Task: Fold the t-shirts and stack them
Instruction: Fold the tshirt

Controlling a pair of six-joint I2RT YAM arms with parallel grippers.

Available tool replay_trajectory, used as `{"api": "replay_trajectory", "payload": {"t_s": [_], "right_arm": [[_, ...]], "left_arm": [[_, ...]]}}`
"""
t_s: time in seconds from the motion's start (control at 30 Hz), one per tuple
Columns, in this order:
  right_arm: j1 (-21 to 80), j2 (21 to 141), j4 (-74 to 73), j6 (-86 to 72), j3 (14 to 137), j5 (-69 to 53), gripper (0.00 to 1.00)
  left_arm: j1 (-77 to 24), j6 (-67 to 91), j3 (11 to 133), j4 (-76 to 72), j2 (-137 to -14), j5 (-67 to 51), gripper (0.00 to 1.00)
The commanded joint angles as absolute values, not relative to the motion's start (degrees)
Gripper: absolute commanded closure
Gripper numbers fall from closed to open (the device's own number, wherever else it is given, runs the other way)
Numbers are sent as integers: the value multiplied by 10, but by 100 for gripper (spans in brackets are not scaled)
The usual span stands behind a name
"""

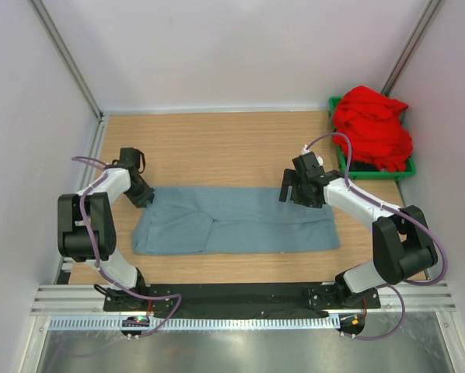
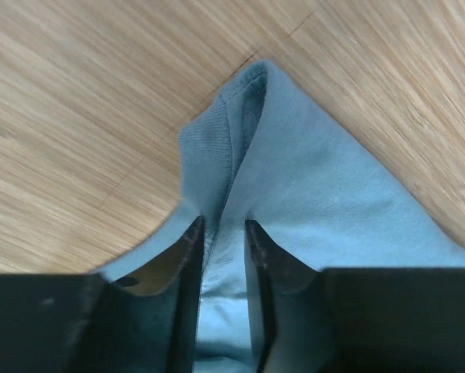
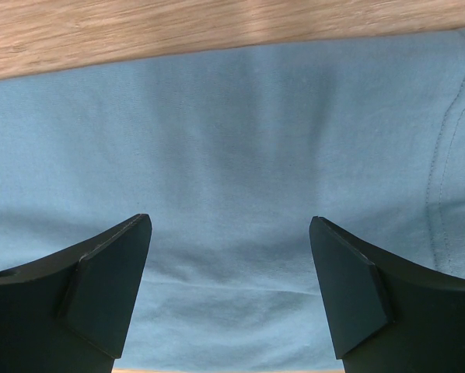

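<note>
The grey-blue t-shirt (image 1: 240,221) lies folded in a long flat band across the middle of the table. My left gripper (image 1: 141,194) is at its far left corner, slightly open just above a ridge of the cloth; in the left wrist view the cloth (image 2: 295,179) lies loose beneath the gap between the fingers (image 2: 187,264). My right gripper (image 1: 299,190) is open above the shirt's far right edge; in the right wrist view the flat cloth (image 3: 232,155) fills the gap between the spread fingers (image 3: 108,272). The red t-shirt (image 1: 371,126) lies crumpled in a heap at the back right.
The red shirt sits in a green bin (image 1: 408,165) at the table's back right corner. Bare wooden tabletop (image 1: 217,148) lies behind the grey-blue shirt. White walls enclose the table on three sides.
</note>
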State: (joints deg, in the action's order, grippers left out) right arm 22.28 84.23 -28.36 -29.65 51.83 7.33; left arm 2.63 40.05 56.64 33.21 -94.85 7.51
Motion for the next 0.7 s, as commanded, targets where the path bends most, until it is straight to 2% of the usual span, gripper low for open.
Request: {"api": "replay_trajectory", "payload": {"t_s": [0.0, 0.2, 0.37, 0.67], "right_arm": [[224, 821, -276, -292, 519, 82, 11], [224, 824, -272, -293, 513, 79, 11], [224, 826, -270, -294, 512, 78, 11], [224, 824, -275, -290, 511, 83, 11]], "left_arm": [[29, 405, 589, 335, -921, 80, 69], [28, 405, 582, 336, -904, 81, 67], [20, 406, 588, 334, -920, 80, 73], [15, 410, 583, 324, -941, 90, 74]]}}
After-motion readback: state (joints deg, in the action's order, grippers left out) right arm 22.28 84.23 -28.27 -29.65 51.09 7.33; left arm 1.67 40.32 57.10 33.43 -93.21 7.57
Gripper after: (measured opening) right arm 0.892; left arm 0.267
